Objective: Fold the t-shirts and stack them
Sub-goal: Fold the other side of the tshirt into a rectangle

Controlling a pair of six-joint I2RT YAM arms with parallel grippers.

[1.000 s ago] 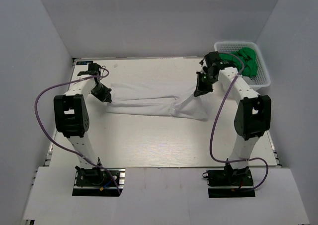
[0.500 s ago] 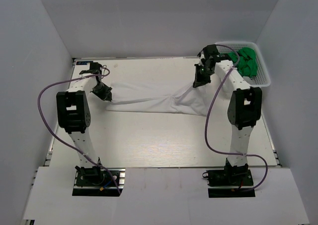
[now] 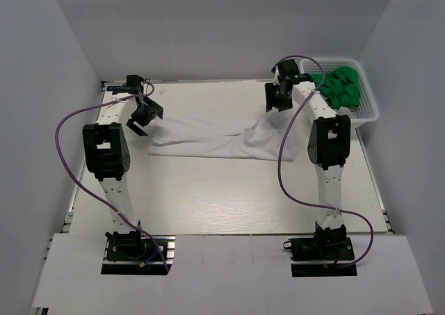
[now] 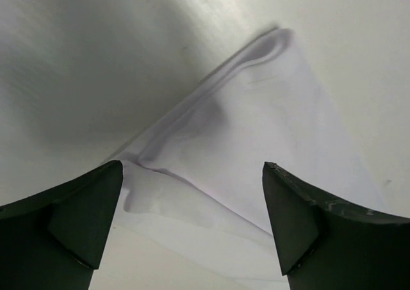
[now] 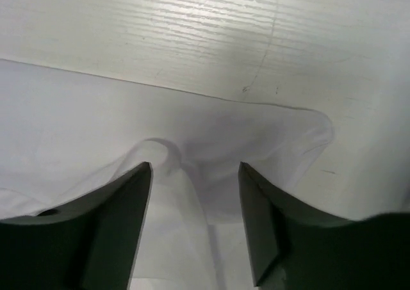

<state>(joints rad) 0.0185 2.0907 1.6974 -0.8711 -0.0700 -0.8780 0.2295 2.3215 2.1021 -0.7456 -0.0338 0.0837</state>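
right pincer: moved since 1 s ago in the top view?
Yes. The right pincer has gone away from the arm bases toward the far edge of the table. It is now about level with the basket.

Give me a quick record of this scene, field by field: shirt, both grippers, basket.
white shirt: folded into a long band, flat on the table
left gripper: open, above the shirt's left end, empty
right gripper: open, above the shirt's right end, empty
basket: far right of the table, green cloth inside
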